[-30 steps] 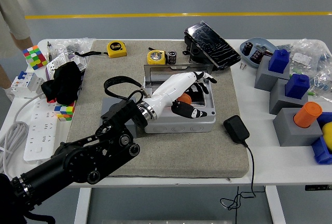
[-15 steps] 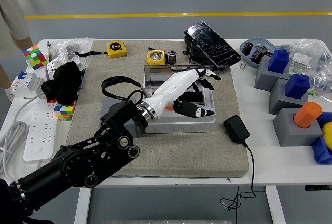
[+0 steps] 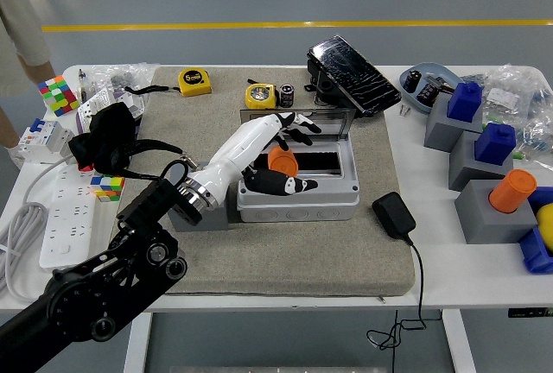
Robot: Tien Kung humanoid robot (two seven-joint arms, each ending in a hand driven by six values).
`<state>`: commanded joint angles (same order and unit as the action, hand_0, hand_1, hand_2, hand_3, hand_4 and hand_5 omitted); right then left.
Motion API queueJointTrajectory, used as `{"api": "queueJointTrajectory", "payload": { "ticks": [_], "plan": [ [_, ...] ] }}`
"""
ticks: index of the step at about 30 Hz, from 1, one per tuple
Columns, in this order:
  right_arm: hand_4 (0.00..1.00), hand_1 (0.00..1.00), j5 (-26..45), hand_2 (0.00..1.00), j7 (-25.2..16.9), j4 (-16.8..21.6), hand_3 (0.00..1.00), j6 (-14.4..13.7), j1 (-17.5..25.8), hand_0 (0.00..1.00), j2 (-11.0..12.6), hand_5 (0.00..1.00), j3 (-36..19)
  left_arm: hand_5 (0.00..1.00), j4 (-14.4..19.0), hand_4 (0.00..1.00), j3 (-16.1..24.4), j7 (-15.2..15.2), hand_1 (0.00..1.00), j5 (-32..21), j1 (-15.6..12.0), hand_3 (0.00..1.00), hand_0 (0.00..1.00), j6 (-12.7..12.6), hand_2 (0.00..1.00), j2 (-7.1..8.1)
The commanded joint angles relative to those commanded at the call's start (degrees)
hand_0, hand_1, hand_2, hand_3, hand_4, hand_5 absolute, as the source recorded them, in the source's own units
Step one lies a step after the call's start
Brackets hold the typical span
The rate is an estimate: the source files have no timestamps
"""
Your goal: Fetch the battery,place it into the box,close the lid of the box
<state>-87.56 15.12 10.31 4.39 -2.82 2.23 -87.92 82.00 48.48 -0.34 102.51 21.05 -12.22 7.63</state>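
Hovering left hand [image 3: 275, 153] over open grey box [image 3: 298, 192], fingers loosely spread and gripping nothing; orange battery [image 3: 282, 162] apparently lying inside box beneath the palm, placing seemingly done, lid [image 3: 298, 118] standing upright, closing remaining

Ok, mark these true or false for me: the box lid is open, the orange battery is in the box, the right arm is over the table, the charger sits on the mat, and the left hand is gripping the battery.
1. The box has its lid open. True: the lid stands up at the back.
2. The orange battery lies in the box. True: it sits in the left part of the opening.
3. The right arm reaches over the table. False: only the left arm is in view.
4. The black charger sits on the grey mat. True, right of the box.
5. The left robot hand grips the battery. False: its fingers are spread above it, holding nothing.
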Motion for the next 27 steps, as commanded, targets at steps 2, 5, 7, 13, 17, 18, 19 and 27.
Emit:
{"api": "queueJointTrajectory", "payload": {
  "ticks": [2,5,7,13,17,18,19,27],
  "plan": [
    [0.992,0.666,0.15,0.674,-0.04,0.00,0.607,0.01,-0.02,0.641,-0.02,0.600,0.12,0.164,0.54,0.998,1.39,0.02,0.583,0.28,-1.42,0.596,0.432,-0.04,0.560,0.56],
    [0.992,0.666,0.26,0.674,-0.10,0.00,0.607,-0.01,-0.03,0.642,-0.02,0.599,0.19,0.166,0.79,0.998,2.64,-0.06,0.585,0.64,-2.96,0.590,0.437,-0.11,0.558,1.16],
    [0.992,0.666,0.22,0.674,-0.09,0.00,0.607,-0.01,-0.02,0.642,-0.02,0.599,0.16,0.166,0.79,0.998,3.27,-0.19,0.585,0.86,-3.78,0.590,0.437,-0.23,0.558,1.46],
    [0.992,0.666,-0.04,0.675,-0.03,0.00,0.607,-0.02,0.11,0.642,0.02,0.600,-0.07,0.168,0.31,0.998,3.34,0.00,0.584,0.84,-5.36,0.591,0.436,-0.10,0.555,2.34],
    [0.992,0.666,-0.17,0.675,0.01,0.00,0.607,0.01,0.00,0.641,0.02,0.599,-0.08,0.172,0.09,0.998,2.26,0.04,0.586,0.52,-5.05,0.589,0.434,-0.11,0.552,2.32],
    [0.992,0.666,-0.10,0.675,0.02,0.00,0.607,0.02,-0.03,0.641,0.00,0.599,-0.01,0.172,0.04,0.998,1.81,0.02,0.586,0.37,-4.82,0.589,0.434,-0.11,0.552,2.23],
    [0.992,0.666,0.04,0.675,0.00,0.00,0.607,0.03,-0.07,0.641,0.01,0.599,0.17,0.172,-0.06,0.998,1.30,0.03,0.586,0.23,-4.50,0.589,0.434,-0.09,0.552,2.10],
    [0.992,0.665,0.12,0.674,0.02,0.00,0.608,0.05,-0.19,0.641,0.13,0.599,0.57,0.180,-1.77,0.998,-2.87,-0.41,0.585,-1.53,-1.21,0.591,0.434,-0.22,0.553,-0.43]
  ]
}}
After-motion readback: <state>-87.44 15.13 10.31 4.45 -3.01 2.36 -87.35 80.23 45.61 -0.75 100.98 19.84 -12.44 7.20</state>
